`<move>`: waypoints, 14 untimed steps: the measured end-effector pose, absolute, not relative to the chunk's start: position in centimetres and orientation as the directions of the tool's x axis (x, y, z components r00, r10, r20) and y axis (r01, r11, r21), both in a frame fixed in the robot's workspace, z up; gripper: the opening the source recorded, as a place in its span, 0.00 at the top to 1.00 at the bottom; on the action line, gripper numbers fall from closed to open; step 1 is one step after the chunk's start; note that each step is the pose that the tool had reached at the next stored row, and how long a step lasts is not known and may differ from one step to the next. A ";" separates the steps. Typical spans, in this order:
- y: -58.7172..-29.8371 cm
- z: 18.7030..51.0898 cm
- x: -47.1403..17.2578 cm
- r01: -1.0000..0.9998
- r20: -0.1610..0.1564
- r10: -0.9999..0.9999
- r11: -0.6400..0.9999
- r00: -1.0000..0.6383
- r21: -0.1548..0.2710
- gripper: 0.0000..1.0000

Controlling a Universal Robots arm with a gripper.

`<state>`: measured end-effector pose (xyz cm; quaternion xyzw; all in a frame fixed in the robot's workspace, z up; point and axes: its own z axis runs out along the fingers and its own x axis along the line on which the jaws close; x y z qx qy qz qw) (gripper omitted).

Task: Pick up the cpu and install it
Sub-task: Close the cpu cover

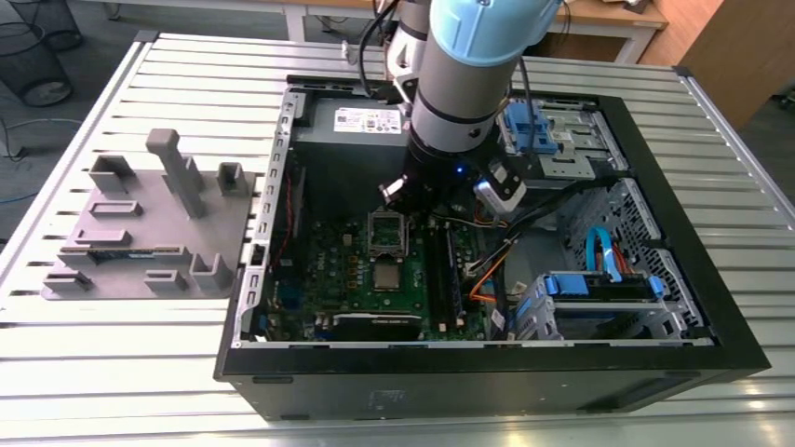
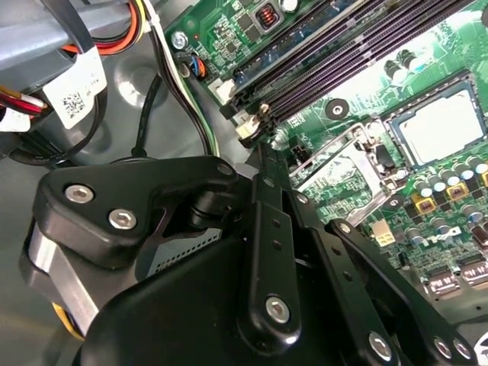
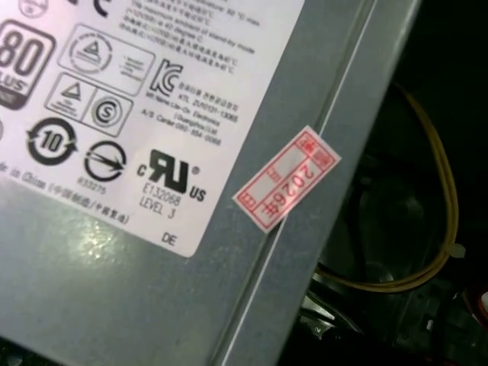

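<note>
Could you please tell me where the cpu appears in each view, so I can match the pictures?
Exterior view: the cpu sits mid-motherboard, beside the silver socket frame.
Second wrist view: the cpu lies next to that frame.
First wrist view: faces the labelled power supply.
Shared landmark: the socket frame; the power supply links exterior and first wrist views.

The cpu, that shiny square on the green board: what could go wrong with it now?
1. The cpu lies in its socket with the metal frame beside it flipped open, so a bump might shift it.
2. The arm hangs low inside the case, close to loose cables, and it could snag them.
</note>
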<state>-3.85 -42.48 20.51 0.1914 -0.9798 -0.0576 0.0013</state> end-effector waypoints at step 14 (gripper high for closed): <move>-42.5 20.3 -4.1 -0.375 -0.019 -0.375 0.920 -0.927 0.113 0.89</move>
